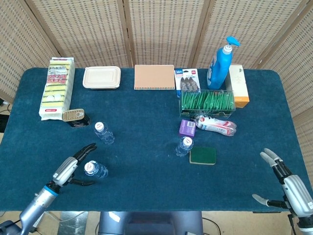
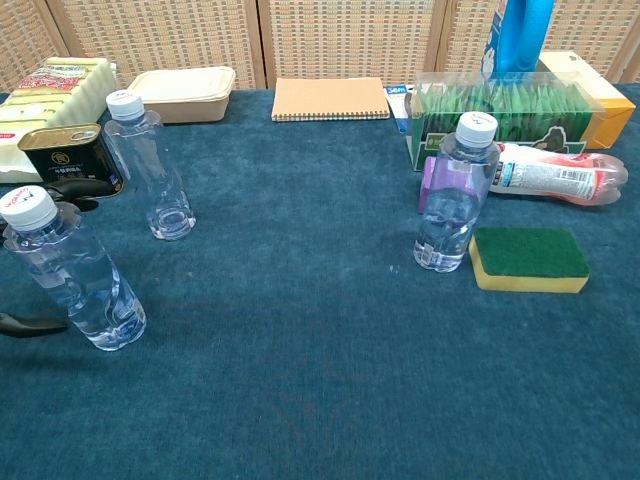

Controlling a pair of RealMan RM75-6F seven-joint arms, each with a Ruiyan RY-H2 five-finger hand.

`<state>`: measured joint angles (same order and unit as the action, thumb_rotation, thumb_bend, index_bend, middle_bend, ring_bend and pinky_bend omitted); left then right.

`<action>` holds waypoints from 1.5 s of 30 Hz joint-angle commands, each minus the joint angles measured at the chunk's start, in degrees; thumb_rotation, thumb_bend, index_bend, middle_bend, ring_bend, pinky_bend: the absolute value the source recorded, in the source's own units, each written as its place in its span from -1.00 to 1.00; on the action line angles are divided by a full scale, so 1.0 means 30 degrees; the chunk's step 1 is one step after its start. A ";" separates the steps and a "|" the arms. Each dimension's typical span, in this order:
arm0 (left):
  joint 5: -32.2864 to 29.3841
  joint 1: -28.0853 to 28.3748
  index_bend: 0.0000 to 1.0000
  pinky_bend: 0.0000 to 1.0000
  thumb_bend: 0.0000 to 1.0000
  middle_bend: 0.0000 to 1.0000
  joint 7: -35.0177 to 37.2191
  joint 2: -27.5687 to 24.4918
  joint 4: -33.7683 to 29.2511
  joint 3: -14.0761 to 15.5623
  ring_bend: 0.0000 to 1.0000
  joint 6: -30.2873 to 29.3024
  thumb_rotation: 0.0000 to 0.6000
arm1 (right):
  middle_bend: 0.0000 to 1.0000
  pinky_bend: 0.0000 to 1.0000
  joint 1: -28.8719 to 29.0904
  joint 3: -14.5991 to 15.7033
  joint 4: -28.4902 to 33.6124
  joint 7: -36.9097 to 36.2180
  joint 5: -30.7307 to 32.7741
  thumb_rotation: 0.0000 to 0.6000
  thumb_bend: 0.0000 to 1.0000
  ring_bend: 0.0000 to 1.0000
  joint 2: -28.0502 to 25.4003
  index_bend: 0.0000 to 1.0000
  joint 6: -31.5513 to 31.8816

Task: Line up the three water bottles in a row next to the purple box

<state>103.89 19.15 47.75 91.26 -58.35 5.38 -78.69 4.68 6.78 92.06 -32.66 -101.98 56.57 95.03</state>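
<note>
Purple box [image 1: 187, 128] sitting on the blue tabletop [image 1: 146, 112]; taking it as the landmark. One water bottle [image 1: 184, 146] standing upright just in front of the box, toward the robot; in the chest view the same bottle [image 2: 452, 194] is overlapping the box [image 2: 433, 184]. Second water bottle [image 1: 103, 132] standing upright well to the left of the box, at about the same depth. Third water bottle [image 1: 95, 169] standing farther left and nearer the front edge, well apart from the box; chest view shows it [image 2: 72, 272] upright with a white cap.

Left hand [image 1: 72, 167] hovering just left of that third bottle, fingers spread, thumb and fingertips reaching on either side of it; cannot tell whether they are touching. Dark fingertips [image 2: 60, 194] showing at the chest view's left edge behind the bottle.

Right hand [image 1: 288, 188] hanging at the front right corner, far right of the box, fingers spread and holding nothing.

Green sponge [image 1: 202, 155] lying just right of the first bottle. Pink-labelled bottle [image 1: 215, 124] lying on its side immediately right of the box. Clear box of green packets [image 1: 207, 102] sitting just behind the purple box.
</note>
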 commanded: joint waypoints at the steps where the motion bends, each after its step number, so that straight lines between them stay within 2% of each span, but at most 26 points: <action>1: -0.0158 0.0359 -1.00 -0.71 -0.72 -1.00 0.0398 0.0640 0.0434 0.0084 -1.00 0.0211 1.00 | -1.00 -0.65 -0.0057 -0.0056 -0.0046 -0.0081 -0.0059 1.00 -1.00 -1.00 -0.0027 -0.98 0.0116; 5: -0.0012 0.0520 -1.00 -0.60 -0.56 -1.00 0.0913 0.1543 0.0892 0.0275 -1.00 -0.0316 1.00 | -1.00 -0.65 -0.0118 -0.0092 -0.0075 -0.0259 -0.0148 1.00 -1.00 -1.00 -0.0061 -0.98 0.0207; 7: -0.0111 0.0445 -0.93 -0.46 -0.42 -0.88 0.0749 0.1921 0.1180 0.0191 -0.93 -0.0699 1.00 | -1.00 -0.65 -0.0140 -0.0121 -0.0103 -0.0299 -0.0140 1.00 -1.00 -1.00 -0.0066 -0.98 0.0221; 8: -0.0240 0.0382 -0.85 -0.39 -0.37 -0.78 0.0502 0.2202 0.1358 0.0099 -0.87 -0.0879 1.00 | -1.00 -0.65 -0.0154 -0.0142 -0.0110 -0.0328 -0.0149 1.00 -1.00 -1.00 -0.0068 -0.98 0.0245; 10: -0.0528 0.0320 -0.46 -0.21 -0.25 -0.43 0.0126 0.2626 0.1553 -0.0104 -0.62 -0.1073 1.00 | -1.00 -0.65 -0.0167 -0.0172 -0.0117 -0.0428 -0.0165 1.00 -1.00 -1.00 -0.0078 -0.98 0.0270; 11: -0.0648 0.0309 -0.32 -0.17 -0.22 -0.32 0.0016 0.2761 0.1589 -0.0180 -0.54 -0.1128 1.00 | -1.00 -0.65 -0.0175 -0.0177 -0.0120 -0.0473 -0.0176 1.00 -1.00 -1.00 -0.0084 -0.98 0.0279; 13: -0.0819 0.0303 -0.10 -0.10 -0.19 -0.16 -0.0198 0.2989 0.1600 -0.0337 -0.40 -0.1384 1.00 | -1.00 -0.65 -0.0202 -0.0192 -0.0129 -0.0534 -0.0200 1.00 -1.00 -1.00 -0.0095 -0.98 0.0312; 16: -0.1040 0.0298 0.08 -0.03 -0.18 -0.03 -0.0229 0.3211 0.1494 -0.0529 -0.27 -0.1716 1.00 | -1.00 -0.65 -0.0227 -0.0208 -0.0132 -0.0663 -0.0197 1.00 -1.00 -1.00 -0.0128 -0.98 0.0326; 23: -0.1819 0.1235 0.12 -0.01 -0.19 0.00 0.0918 0.3219 -0.0212 -0.1269 -0.25 -0.1019 1.00 | -1.00 -0.65 -0.0262 -0.0242 -0.0113 -0.0688 -0.0218 1.00 -1.00 -1.00 -0.0165 -0.98 0.0248; 26: -0.2294 0.2049 0.12 -0.01 -0.23 0.00 0.1350 0.3340 -0.1167 -0.1987 -0.25 -0.0296 1.00 | -1.00 -0.65 -0.0283 -0.0213 -0.0077 -0.0661 -0.0307 1.00 -1.00 -1.00 -0.0178 -0.98 0.0229; 31: -0.3199 0.3483 0.12 -0.01 -0.27 0.00 0.0454 0.3894 -0.2146 -0.3502 -0.25 0.0890 1.00 | -1.00 -0.65 -0.0339 -0.0275 -0.0068 -0.0680 -0.0233 1.00 -1.00 -1.00 -0.0215 -0.98 0.0264; 34: -0.3769 0.4263 0.12 -0.01 -0.29 0.00 0.0060 0.4141 -0.2561 -0.4055 -0.25 0.1980 1.00 | -1.00 -0.65 -0.0338 -0.0314 -0.0070 -0.0752 -0.0227 1.00 -1.00 -1.00 -0.0247 -0.98 0.0278; 40: -0.4871 0.5980 0.12 -0.01 -0.30 0.00 -0.1139 0.5606 -0.2398 -0.5428 -0.25 0.3610 1.00 | -1.00 -0.65 -0.0266 -0.0428 -0.0119 -0.0964 -0.0112 1.00 -1.00 -1.00 -0.0288 -0.98 0.0168; 45: -0.5613 0.7440 0.12 -0.01 -0.31 0.00 -0.2081 0.7352 -0.0805 -0.6311 -0.25 0.4722 1.00 | -1.00 -0.65 -0.0189 -0.0472 -0.0195 -0.1164 -0.0019 1.00 -1.00 -1.00 -0.0315 -0.98 -0.0018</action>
<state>88.15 39.74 42.83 111.43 -62.72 -12.38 -66.00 4.09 5.38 91.50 -36.12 -102.07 55.64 95.01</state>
